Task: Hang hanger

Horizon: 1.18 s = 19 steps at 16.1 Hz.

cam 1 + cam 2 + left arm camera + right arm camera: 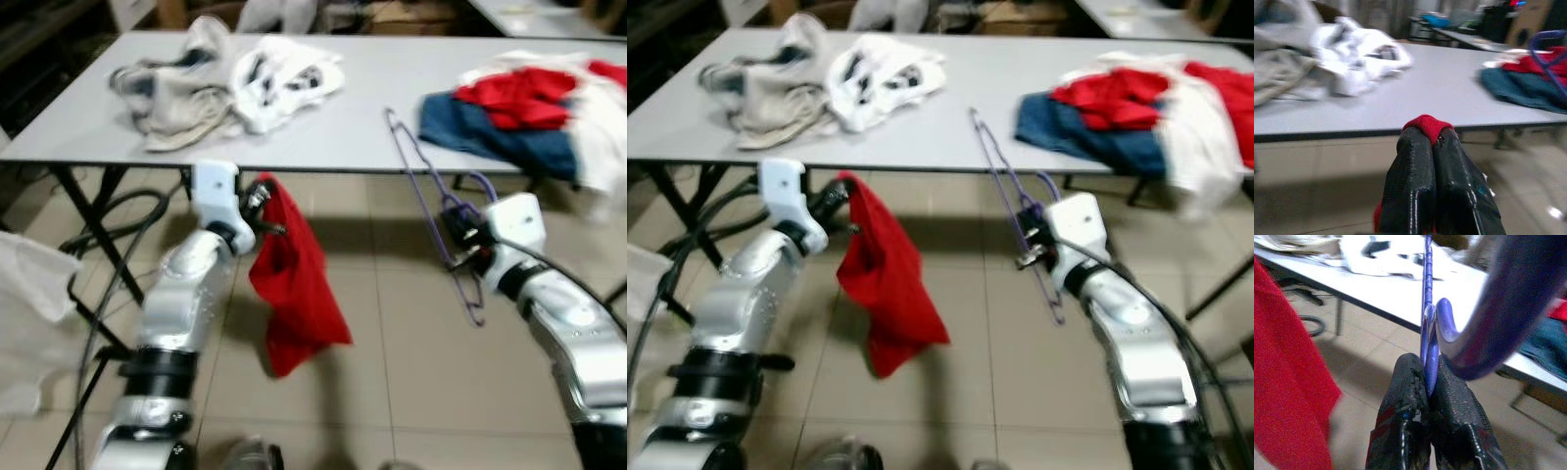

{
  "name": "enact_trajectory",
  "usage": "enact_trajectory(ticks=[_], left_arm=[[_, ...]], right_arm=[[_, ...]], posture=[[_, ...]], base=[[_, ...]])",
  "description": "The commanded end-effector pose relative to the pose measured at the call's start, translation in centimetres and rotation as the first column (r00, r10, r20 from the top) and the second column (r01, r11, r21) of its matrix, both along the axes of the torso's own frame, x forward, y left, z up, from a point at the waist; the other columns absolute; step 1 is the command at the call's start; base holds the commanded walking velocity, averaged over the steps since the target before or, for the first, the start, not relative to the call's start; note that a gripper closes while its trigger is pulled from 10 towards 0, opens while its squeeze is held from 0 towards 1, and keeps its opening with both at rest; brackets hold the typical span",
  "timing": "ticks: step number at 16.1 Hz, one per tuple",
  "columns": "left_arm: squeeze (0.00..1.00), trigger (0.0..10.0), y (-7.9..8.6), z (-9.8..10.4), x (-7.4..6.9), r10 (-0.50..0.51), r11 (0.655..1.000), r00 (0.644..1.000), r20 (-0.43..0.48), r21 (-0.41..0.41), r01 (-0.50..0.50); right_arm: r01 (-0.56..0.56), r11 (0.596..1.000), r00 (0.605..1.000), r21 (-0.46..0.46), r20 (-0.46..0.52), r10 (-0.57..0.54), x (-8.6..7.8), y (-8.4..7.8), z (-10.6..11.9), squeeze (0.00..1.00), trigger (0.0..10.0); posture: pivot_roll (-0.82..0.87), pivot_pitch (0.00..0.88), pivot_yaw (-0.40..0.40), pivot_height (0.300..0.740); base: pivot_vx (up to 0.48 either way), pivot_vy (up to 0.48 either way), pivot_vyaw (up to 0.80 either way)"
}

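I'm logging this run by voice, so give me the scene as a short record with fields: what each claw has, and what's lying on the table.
left claw: shut on the red garment, which hangs down below the table edge
right claw: shut on the purple hanger, whose long end leans up over the table edge
table: grey, ahead of the robot
table, robot's left: beige and white clothes in a heap
table, robot's right: pile of red, blue and white clothes
floor: beige tiles
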<state>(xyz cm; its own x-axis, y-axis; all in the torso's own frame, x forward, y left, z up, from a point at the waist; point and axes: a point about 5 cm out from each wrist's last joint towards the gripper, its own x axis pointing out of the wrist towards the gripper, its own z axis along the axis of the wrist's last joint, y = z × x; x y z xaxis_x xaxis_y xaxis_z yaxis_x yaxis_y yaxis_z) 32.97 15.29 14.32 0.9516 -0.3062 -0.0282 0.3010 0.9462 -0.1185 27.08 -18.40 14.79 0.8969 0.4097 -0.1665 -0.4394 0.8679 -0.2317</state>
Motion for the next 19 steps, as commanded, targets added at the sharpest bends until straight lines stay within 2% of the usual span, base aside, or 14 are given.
enact_trajectory(ticks=[1, 3, 4, 5, 7, 8, 9, 10, 12, 13, 14, 16, 17, 19], left_arm=[[0.0, 10.0, -0.7, 1.8, 0.6, -0.019, 1.0, 0.998, 0.065, -0.009, 0.02], [0.0, 10.0, -0.7, 2.5, 1.2, -0.024, 1.0, 0.996, 0.084, -0.002, 0.024], [0.0, 10.0, -0.7, 3.2, 1.8, -0.023, 1.0, 0.995, 0.099, -0.007, 0.024], [0.0, 10.0, -0.8, 3.9, 2.3, -0.03, 0.999, 0.993, 0.114, -0.009, 0.032], [0.0, 10.0, -0.9, 6.0, 3.7, -0.045, 0.999, 0.986, 0.159, -0.001, 0.046], [0.0, 10.0, -1.2, 7.7, 4.4, -0.062, 0.998, 0.979, 0.196, 0.003, 0.062], [0.0, 10.0, -1.7, 9.9, 5.2, -0.091, 0.996, 0.966, 0.241, 0.002, 0.093], [0.0, 10.0, -2.2, 11.3, 5.5, -0.119, 0.992, 0.955, 0.271, -0.001, 0.124], [0.0, 10.0, -3.2, 13.6, 5.9, -0.177, 0.983, 0.93, 0.321, 0.015, 0.182], [0.0, 10.0, -4.0, 15.5, 5.8, -0.222, 0.972, 0.905, 0.364, 0.009, 0.234], [0.0, 10.0, -4.3, 16.2, 5.7, -0.238, 0.967, 0.894, 0.379, 0.009, 0.254], [0.0, 10.0, -5.4, 18.3, 5.2, -0.299, 0.943, 0.853, 0.428, -0.004, 0.332], [0.0, 10.0, -5.8, 20.3, 4.5, -0.322, 0.919, 0.821, 0.471, -0.053, 0.391], [0.0, 10.0, -5.4, 22.3, 3.9, -0.324, 0.898, 0.789, 0.522, -0.093, 0.43]], right_arm=[[-0.037, 0.999, 0.999, -0.017, 0.028, 0.037, -0.3, -0.6, 0.9, 0.0, 10.0], [-0.074, 0.997, 0.997, 0.015, 0.019, 0.073, -0.7, -1.3, 1.6, 0.0, 10.0], [-0.127, 0.991, 0.992, 0.051, 0.018, 0.126, -1.2, -1.8, 2.6, 0.0, 10.0], [-0.204, 0.978, 0.979, 0.04, 0.012, 0.204, -2.0, -2.2, 3.4, 0.0, 10.0], [-0.367, 0.93, 0.928, -0.006, -0.064, 0.366, -4.0, -3.3, 4.7, 0.0, 10.0], [-0.447, 0.894, 0.886, -0.034, -0.156, 0.437, -5.1, -3.8, 4.8, 0.0, 10.0], [-0.526, 0.849, 0.827, -0.052, -0.264, 0.496, -6.2, -4.0, 4.7, 0.0, 10.0], [-0.548, 0.835, 0.807, -0.044, -0.292, 0.514, -6.4, -4.0, 4.7, 0.0, 10.0], [-0.594, 0.804, 0.766, -0.029, -0.326, 0.554, -6.7, -3.5, 4.6, 0.0, 10.0], [-0.627, 0.778, 0.74, -0.042, -0.343, 0.579, -6.4, -2.6, 4.3, 0.0, 10.0], [-0.637, 0.769, 0.732, -0.047, -0.348, 0.585, -6.3, -2.4, 4.3, 0.0, 10.0], [-0.643, 0.761, 0.736, -0.087, -0.344, 0.583, -4.9, -1.6, 3.9, 0.0, 10.0], [-0.665, 0.739, 0.721, -0.104, -0.344, 0.601, -3.9, -0.8, 3.8, 0.0, 10.0], [-0.693, 0.708, 0.7, -0.139, -0.366, 0.613, -2.7, -0.4, 3.8, 0.0, 10.0]], posture=[[-0.16, 0.0, 0.023, 0.74], [-0.15, 0.0, 0.023, 0.74], [-0.15, 0.0, 0.024, 0.74], [-0.15, 0.0, 0.024, 0.74], [-0.16, 0.0, 0.036, 0.74], [-0.17, 0.0, 0.046, 0.74], [-0.17, 0.0, 0.051, 0.74], [-0.17, 0.0, 0.051, 0.74], [-0.18, 0.0, 0.061, 0.74], [-0.18, 0.0, 0.061, 0.74], [-0.18, 0.0, 0.061, 0.74], [-0.17, 0.0, 0.058, 0.74], [-0.16, 0.0, 0.054, 0.74], [-0.15, 0.0, 0.039, 0.74]], base=[[0.412, 0.0, 0.0], [0.409, 0.0, 0.0], [0.412, 0.0, 0.0], [0.405, 0.0, 0.0], [0.409, 0.0, 0.0], [0.412, 0.0, 0.0], [0.412, 0.0, 0.0], [0.409, 0.0, 0.0], [0.411, 0.0, 0.0], [0.409, 0.0, 0.0], [0.412, 0.0, 0.0], [0.411, 0.0, 0.0], [0.412, 0.0, 0.0], [0.409, 0.0, 0.0]])
